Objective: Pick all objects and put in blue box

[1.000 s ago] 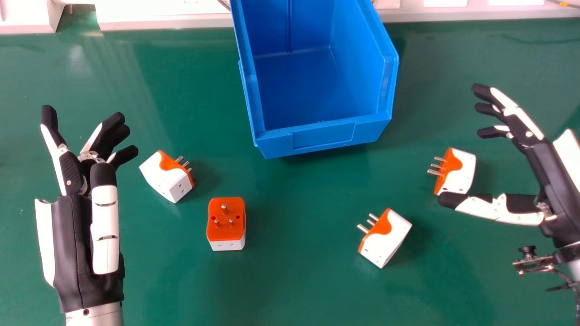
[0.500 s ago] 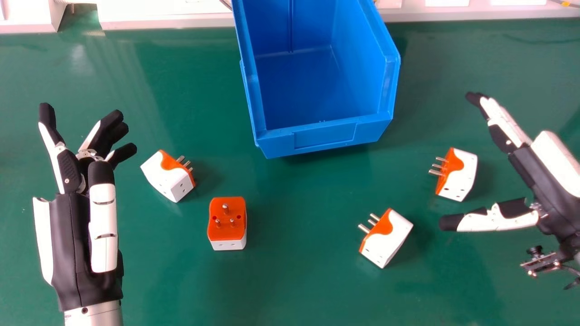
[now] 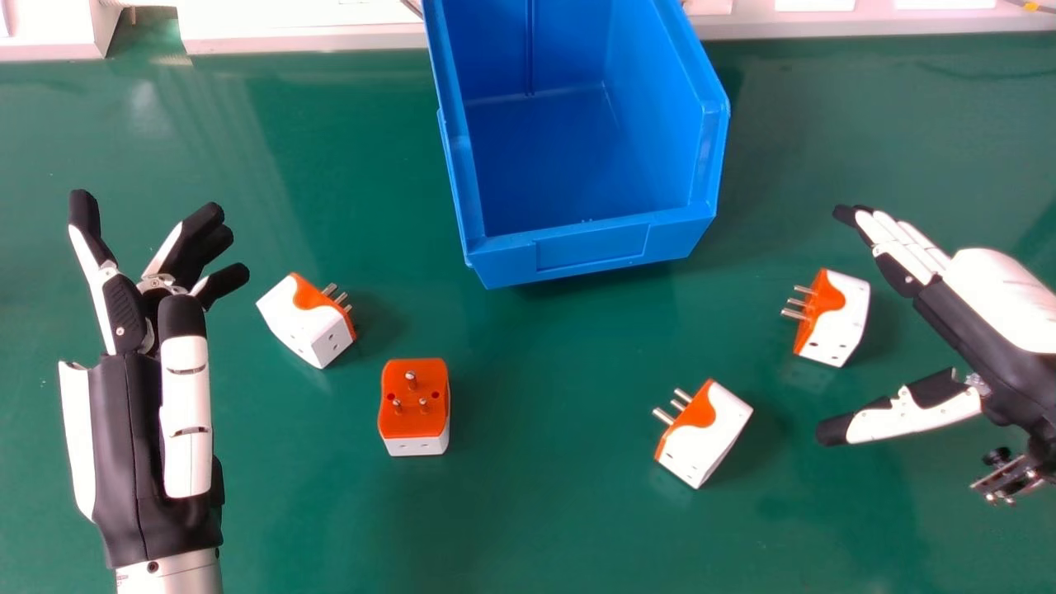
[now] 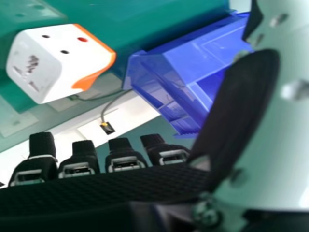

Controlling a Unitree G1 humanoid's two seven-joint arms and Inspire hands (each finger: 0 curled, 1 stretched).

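Four white-and-orange plug adapters lie on a green table (image 3: 544, 511) around the near end of a blue box (image 3: 590, 252), its open top showing a bare blue floor. Left of the box and a little nearer me rests the first adapter (image 3: 305, 322), prongs angled toward the box's side. A second adapter (image 3: 414, 408), prongs up, sits nearer me than the box, just left of its near left corner. Off the box's near right corner, on my side of it, lies a third adapter (image 3: 704, 433), prongs toward the left. The fourth adapter (image 3: 832, 318) lies right of the box, prongs turned its way. Well left of the box, my left hand (image 3: 124, 445) holds its fingers wide and extended. Right of the box and past the fourth adapter, my right hand (image 3: 990, 322) has its fingers straight, thumb set wide apart from them.
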